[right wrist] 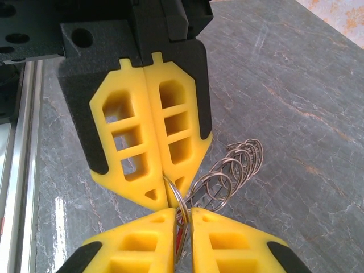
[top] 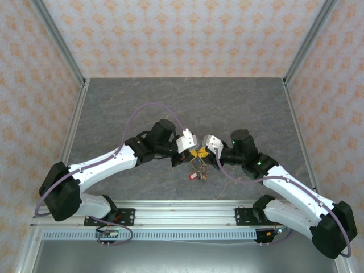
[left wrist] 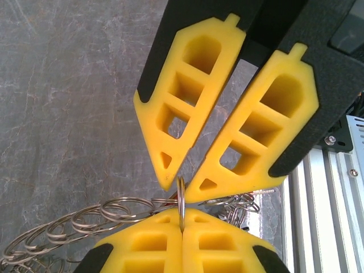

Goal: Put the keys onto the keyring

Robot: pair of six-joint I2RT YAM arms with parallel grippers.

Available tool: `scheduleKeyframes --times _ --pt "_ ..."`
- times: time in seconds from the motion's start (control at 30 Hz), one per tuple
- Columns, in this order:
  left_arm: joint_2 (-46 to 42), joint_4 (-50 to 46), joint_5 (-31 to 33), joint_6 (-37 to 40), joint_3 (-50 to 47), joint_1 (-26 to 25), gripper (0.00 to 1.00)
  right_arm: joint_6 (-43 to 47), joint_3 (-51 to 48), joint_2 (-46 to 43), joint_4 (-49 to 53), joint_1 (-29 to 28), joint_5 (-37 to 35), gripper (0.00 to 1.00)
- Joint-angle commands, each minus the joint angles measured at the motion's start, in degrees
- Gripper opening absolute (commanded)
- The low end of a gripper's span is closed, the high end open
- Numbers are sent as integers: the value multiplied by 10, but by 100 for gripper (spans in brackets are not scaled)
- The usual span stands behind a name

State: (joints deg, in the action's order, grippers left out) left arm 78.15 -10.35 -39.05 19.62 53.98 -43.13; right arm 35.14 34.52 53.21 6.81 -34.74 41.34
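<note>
Between the two hands, over the middle of the tabletop (top: 142, 102), the keyring (left wrist: 181, 205) is pinched edge-on. In the wrist views it reads as a run of thin, overlapping wire loops. One loop stands upright in the seam where the yellow fingertips meet, and the rest trail off sideways. The left hand (left wrist: 182, 220) is fully closed on that loop, its two pads pressed flat together around the wire. The right hand (right wrist: 183, 219) meets it tip to tip from the opposite side, its jaws narrow with a thin slit between them, nipping the same loop. A sliver of red shows down in that slit, probably a key tag, though I cannot tell for sure. The keys (top: 198, 169) sit in a small bunch just on the near side of the meeting point in the overhead view, with a red tag (top: 193, 177) nearest the arm bases. Whether they dangle or lie on the tabletop is too small to settle. Gripping the wire from both sides looks meant to steady it and pry open a gap so a key can be worked along it. That is a judgement, and I cannot tell whether the bunch is already threaded on. No brand, label or writing can be read on the hands, keys or tabletop.
</note>
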Motion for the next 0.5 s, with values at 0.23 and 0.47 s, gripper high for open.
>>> scheduleKeyframes --times 0.23,0.47 --pt "-4 -42 34 29 38 -9 0 -14 -12 -18 -29 -8 -28 16" --pt "-33 -49 183 31 27 -9 0 -51 -23 -67 -84 -11 -68 19"
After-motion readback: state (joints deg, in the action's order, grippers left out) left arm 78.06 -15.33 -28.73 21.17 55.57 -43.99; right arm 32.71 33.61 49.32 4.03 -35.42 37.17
